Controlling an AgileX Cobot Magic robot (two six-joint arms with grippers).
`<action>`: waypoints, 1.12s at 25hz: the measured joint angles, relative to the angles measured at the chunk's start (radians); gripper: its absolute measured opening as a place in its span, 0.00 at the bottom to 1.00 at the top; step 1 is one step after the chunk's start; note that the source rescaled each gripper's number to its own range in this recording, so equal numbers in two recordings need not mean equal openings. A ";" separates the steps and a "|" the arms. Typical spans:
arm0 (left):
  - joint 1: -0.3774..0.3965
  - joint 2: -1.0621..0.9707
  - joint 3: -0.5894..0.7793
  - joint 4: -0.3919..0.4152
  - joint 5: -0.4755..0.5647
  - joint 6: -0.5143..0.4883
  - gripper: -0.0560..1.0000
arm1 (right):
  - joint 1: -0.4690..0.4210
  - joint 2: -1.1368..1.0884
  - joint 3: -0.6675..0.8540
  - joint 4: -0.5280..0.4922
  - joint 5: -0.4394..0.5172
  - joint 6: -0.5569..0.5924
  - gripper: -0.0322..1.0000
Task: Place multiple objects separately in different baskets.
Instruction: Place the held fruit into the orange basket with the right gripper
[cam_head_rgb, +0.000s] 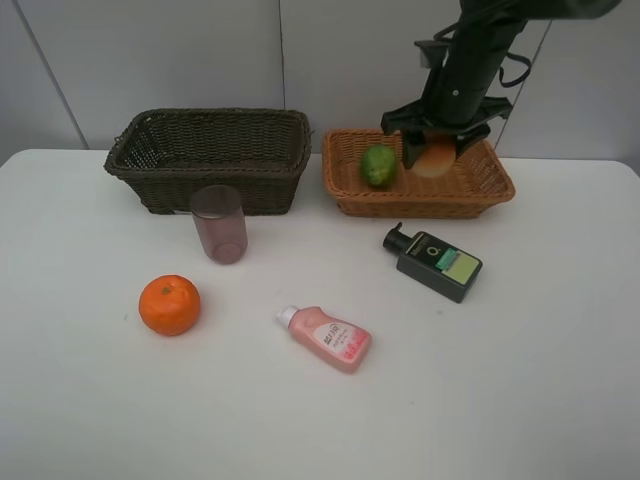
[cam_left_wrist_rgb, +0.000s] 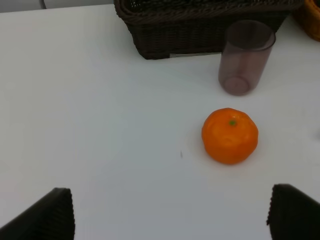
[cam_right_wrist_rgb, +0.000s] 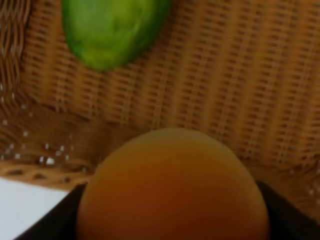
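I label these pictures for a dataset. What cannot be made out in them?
Exterior high: print on the pink bottle and dark green bottle, too small.
Exterior high: whether the peach touches the light basket floor; the right gripper covers it.
Left wrist: dark basket cut off by the edge.
Right wrist: the peach is blurred.

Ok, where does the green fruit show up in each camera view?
Exterior high: the green fruit lies at the left end of the tan basket, beside the peach.
Left wrist: not in it.
Right wrist: it lies on the basket's weave, beyond the peach.
Shared landmark: the tan basket, under the fruit in both views that show it.
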 joint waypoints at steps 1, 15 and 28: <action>0.000 0.000 0.000 0.000 0.000 0.000 1.00 | -0.001 0.001 0.000 -0.002 -0.025 0.000 0.24; 0.000 0.000 0.000 0.000 0.000 0.000 1.00 | -0.017 0.025 0.000 -0.045 -0.194 0.000 0.24; 0.000 0.000 0.000 0.000 0.000 0.000 1.00 | -0.020 0.118 0.000 -0.119 -0.225 0.007 0.78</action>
